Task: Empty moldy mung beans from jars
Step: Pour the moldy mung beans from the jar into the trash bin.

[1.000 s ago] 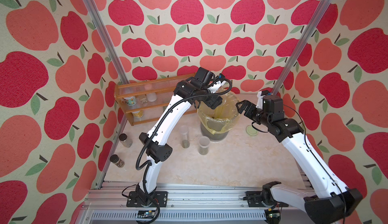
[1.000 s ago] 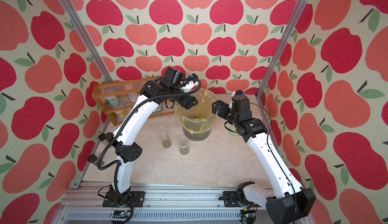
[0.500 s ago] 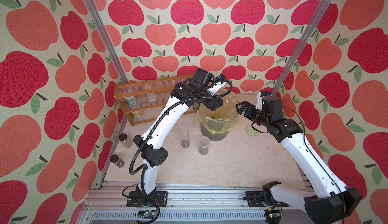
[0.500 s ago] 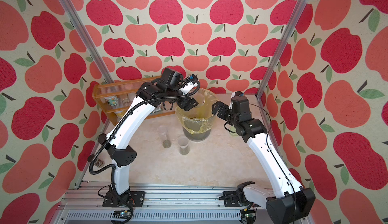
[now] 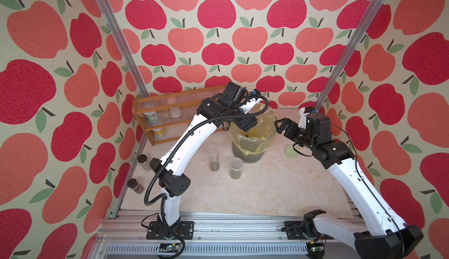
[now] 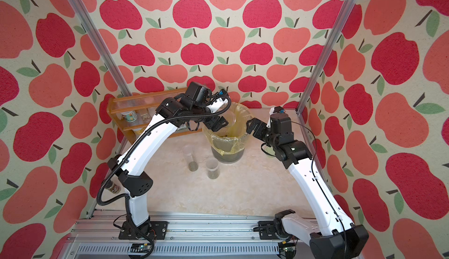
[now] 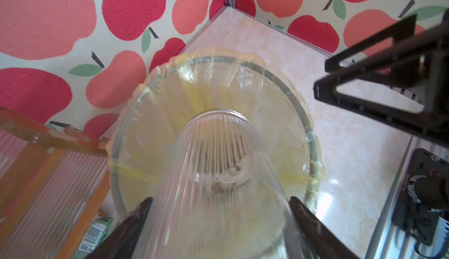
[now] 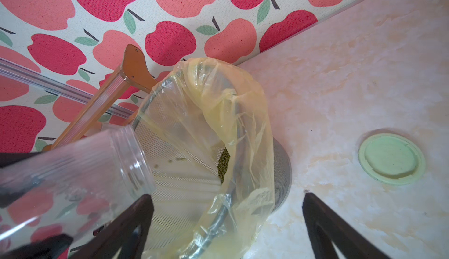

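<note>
Pouring step. My left gripper [image 7: 220, 198] clamps the wide clear jar [image 8: 80, 170], tipped mouth-down over the bag-lined mesh bin [image 5: 247, 156] at far centre. Mung beans [image 8: 224, 163] lie in the bin, and the jar looks almost bare — a few clumps cling. My right gripper [image 5: 281, 127] hangs open and empty, right of the bin. Next, I judge: set this jar down, then take up the tall jar [image 5: 213, 157] or the short jar [image 5: 236, 169] — both upright, near-left of the bin.

Left elbow [image 5: 176, 185] sank, swung outward (cable loop [image 5: 145, 196] drooping lower).
</note>
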You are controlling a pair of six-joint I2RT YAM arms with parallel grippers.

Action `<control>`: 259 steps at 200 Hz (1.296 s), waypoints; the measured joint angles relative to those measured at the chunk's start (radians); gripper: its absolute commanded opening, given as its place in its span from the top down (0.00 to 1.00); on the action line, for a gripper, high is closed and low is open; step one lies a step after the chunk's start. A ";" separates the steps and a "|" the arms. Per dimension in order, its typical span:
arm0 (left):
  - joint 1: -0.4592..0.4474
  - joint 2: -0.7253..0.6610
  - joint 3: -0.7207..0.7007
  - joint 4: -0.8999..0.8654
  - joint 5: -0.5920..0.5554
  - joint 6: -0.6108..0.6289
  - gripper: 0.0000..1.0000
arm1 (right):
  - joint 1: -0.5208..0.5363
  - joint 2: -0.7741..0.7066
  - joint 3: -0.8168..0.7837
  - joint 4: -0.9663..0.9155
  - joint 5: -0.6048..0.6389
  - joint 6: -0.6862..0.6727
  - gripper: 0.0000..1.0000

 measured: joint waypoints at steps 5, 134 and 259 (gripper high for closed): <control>-0.002 -0.002 0.002 0.001 0.002 0.000 0.40 | -0.001 -0.002 0.000 0.000 -0.001 0.000 0.01; 0.050 0.075 0.093 0.014 0.032 -0.023 0.40 | -0.013 -0.016 -0.048 0.015 -0.017 0.008 0.01; 0.094 0.173 0.303 -0.024 0.039 -0.055 0.40 | -0.025 -0.051 -0.051 0.019 -0.004 0.011 0.01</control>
